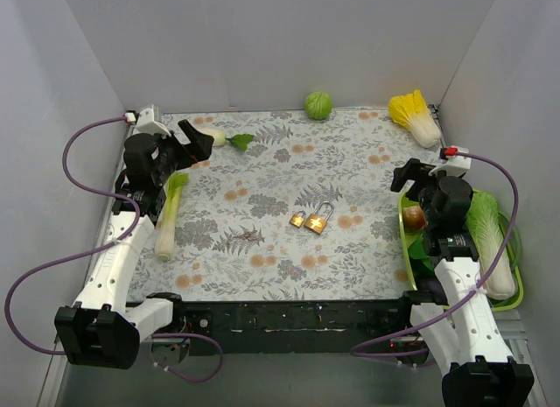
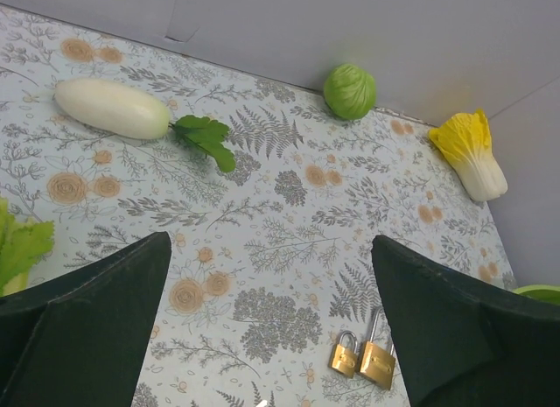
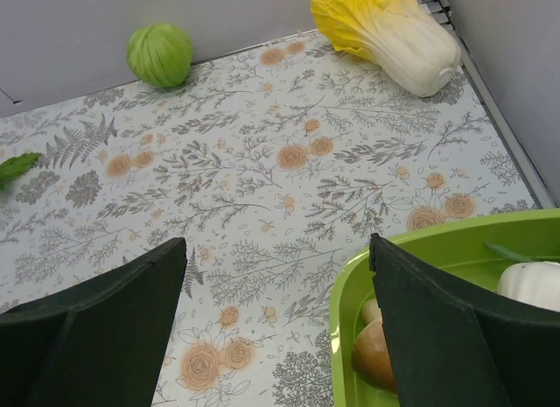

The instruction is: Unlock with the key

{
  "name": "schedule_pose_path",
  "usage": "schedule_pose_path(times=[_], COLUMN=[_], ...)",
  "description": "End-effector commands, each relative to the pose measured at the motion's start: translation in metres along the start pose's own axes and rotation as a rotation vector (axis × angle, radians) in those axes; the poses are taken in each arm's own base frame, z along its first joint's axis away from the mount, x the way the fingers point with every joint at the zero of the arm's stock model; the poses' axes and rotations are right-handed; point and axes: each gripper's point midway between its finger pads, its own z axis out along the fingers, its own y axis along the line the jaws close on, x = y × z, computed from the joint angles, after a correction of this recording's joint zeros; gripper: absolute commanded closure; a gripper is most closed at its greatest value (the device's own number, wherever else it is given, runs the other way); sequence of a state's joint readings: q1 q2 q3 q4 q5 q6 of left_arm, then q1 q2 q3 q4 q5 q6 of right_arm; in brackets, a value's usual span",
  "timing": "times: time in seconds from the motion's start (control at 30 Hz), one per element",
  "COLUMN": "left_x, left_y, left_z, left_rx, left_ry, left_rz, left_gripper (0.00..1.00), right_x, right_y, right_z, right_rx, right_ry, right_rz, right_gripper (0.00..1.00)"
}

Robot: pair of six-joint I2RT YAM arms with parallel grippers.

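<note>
Two brass padlocks lie side by side mid-table, a small one (image 1: 297, 220) and a larger one (image 1: 318, 221) with a tall shackle. The left wrist view shows the small one (image 2: 344, 353) and the larger one (image 2: 378, 361) at its lower right, by the right finger. I cannot make out a key in any view. My left gripper (image 1: 201, 143) hovers open at the back left, far from the locks, with nothing between its fingers (image 2: 269, 241). Over the tray's left rim my right gripper (image 1: 405, 179) is open and empty (image 3: 276, 242).
A white radish (image 1: 214, 136) with a green leaf, a round green cabbage (image 1: 318, 104) and a yellow napa cabbage (image 1: 416, 116) line the back edge. A leek (image 1: 169, 216) lies at the left. The green tray (image 1: 518, 289) at the right holds an onion (image 1: 414, 218) and greens.
</note>
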State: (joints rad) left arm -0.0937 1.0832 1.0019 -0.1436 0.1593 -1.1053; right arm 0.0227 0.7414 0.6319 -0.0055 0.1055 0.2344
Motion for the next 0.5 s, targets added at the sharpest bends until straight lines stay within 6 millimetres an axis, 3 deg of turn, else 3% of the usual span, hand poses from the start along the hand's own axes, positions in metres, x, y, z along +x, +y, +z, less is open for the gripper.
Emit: schedule_pose_path(times=[0.0, 0.17, 0.27, 0.3, 0.37, 0.47], left_x=[-0.004, 0.002, 0.021, 0.042, 0.061, 0.088], left_y=[-0.004, 0.005, 0.009, 0.022, 0.029, 0.017], left_z=[-0.002, 0.000, -0.002, -0.001, 0.003, 0.010], left_rx=[0.001, -0.032, 0.004, -0.024, -0.044, -0.052], left_ry=[-0.005, 0.003, 0.043, 0.076, 0.126, 0.211], left_rz=[-0.038, -0.028, 0.076, 0.076, 0.098, 0.157], left_gripper=[0.02, 0.02, 0.02, 0.02, 0.02, 0.02], right_x=[-0.034, -0.040, -0.039, -0.033, -0.028, -0.023], right_y=[0.007, 0.008, 0.009, 0.009, 0.011, 0.016], right_z=[-0.003, -0.004, -0.003, -0.003, -0.003, -0.003], right_rx=[-0.007, -0.012, -0.017, -0.020, -0.030, -0.057], right_ry=[-0.080, -0.090, -0.081, -0.052, -0.026, -0.007], right_rz=[0.008, -0.002, -0.003, -0.003, -0.002, 0.003], right_gripper=[0.09, 0.11, 0.12, 0.12, 0.13, 0.15])
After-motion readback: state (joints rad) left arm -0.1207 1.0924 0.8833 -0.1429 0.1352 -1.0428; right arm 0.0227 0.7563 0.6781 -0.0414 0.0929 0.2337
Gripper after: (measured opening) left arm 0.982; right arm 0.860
